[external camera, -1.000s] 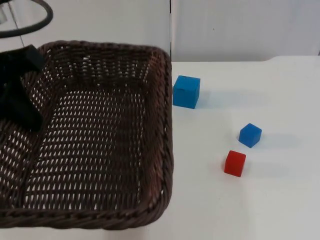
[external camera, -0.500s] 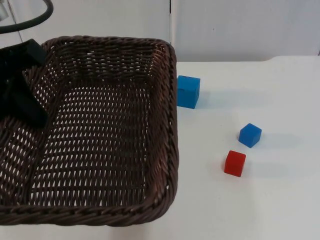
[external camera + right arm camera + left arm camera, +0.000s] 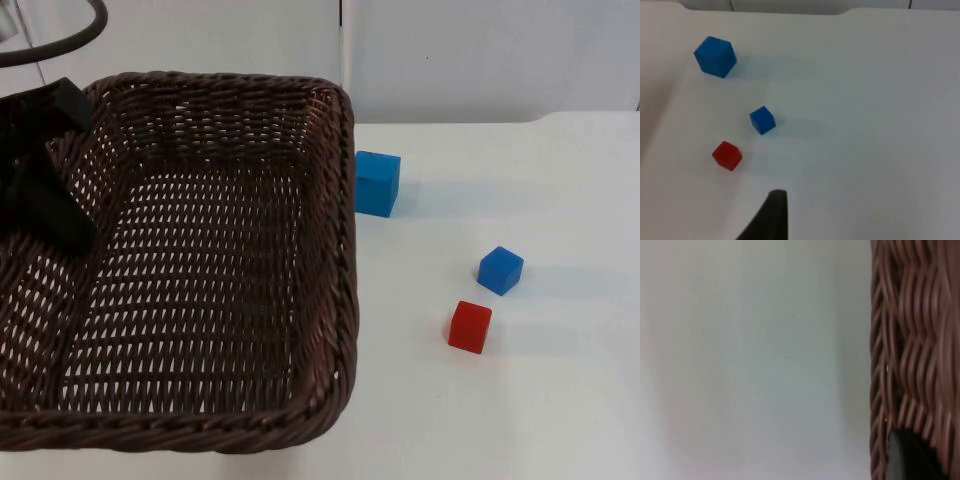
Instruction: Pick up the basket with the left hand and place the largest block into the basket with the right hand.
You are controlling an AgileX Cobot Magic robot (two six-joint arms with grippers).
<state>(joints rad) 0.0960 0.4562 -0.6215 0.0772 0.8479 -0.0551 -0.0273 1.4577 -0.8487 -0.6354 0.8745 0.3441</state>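
**Basket held at left, three blocks on the surface**

Basket (image 3: 200, 260): brown wicker, left gripper (image 3: 45, 190) clamped on its left wall, fingers closed on the weave.
Large blue block (image 3: 376, 183): just beside the basket's right rim.
Small blue block (image 3: 500, 270), red block (image 3: 470, 326): near each other, farther right.
Right gripper (image 3: 771, 220): above the surface (image 3: 540, 400) near the red block; finger spread cannot be told.

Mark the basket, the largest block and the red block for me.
basket (image 3: 335, 250), top view, on its right rim.
large blue block (image 3: 377, 183), top view, on its front face.
red block (image 3: 469, 327), top view, on its front face.
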